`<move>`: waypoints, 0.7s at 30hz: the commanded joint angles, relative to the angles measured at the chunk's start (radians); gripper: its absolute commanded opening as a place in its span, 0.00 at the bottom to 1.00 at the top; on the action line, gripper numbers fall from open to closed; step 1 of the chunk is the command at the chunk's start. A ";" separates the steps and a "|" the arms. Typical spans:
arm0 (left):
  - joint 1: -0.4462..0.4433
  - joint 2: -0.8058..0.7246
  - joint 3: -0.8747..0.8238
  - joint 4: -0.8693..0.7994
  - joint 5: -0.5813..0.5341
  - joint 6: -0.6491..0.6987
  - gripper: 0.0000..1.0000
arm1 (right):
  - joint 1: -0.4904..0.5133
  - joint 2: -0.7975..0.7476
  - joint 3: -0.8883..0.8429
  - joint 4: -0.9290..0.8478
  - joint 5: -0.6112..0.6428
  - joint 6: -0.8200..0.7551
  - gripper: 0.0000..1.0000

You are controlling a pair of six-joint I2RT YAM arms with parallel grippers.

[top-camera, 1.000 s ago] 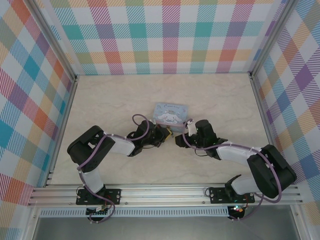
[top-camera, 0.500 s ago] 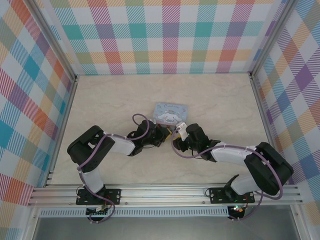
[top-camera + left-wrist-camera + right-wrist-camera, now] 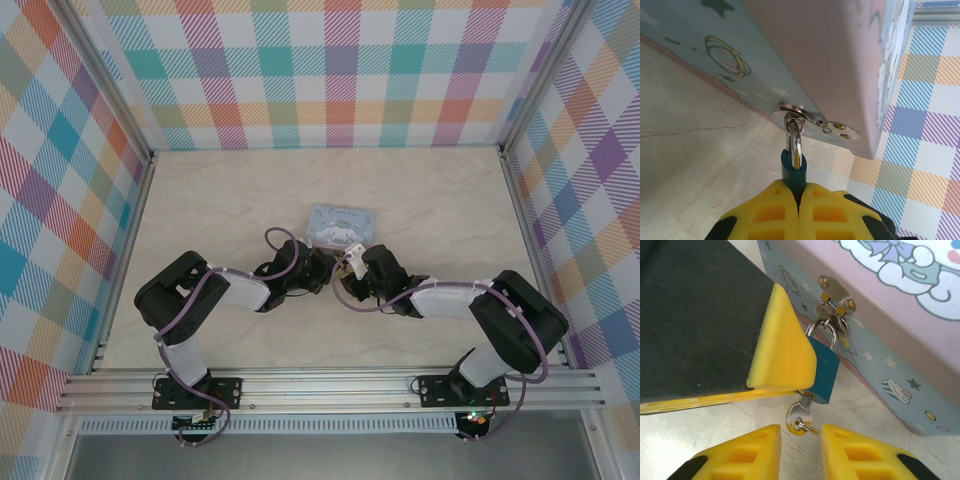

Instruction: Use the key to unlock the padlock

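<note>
Padlock (image 3: 825,372) hangs from the hasp (image 3: 835,292) on the tin (image 3: 880,315), and the left gripper (image 3: 799,190) is clamped on its body. Key (image 3: 799,416) looks seated in the end away from the tin. The right gripper (image 3: 800,440) is spread either side of it, grasping nothing. The risk: an off-centre close could nip the ring (image 3: 807,427) rather than the key head, and a hard twist could drag the tin. The right wrist view gives the key and that gap. The left wrist view gives the shackle (image 3: 792,132) through the hasp. From above, it's all too small to read.
</note>
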 commanded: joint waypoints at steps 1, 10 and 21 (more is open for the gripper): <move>0.001 -0.021 0.018 -0.050 -0.011 -0.002 0.00 | 0.008 0.018 0.024 0.042 0.010 0.002 0.25; 0.001 -0.021 0.016 -0.050 -0.009 -0.003 0.00 | 0.008 0.034 0.041 0.063 0.013 0.001 0.23; 0.001 -0.016 0.015 -0.048 -0.011 -0.003 0.00 | 0.004 0.036 0.039 0.066 0.003 0.064 0.00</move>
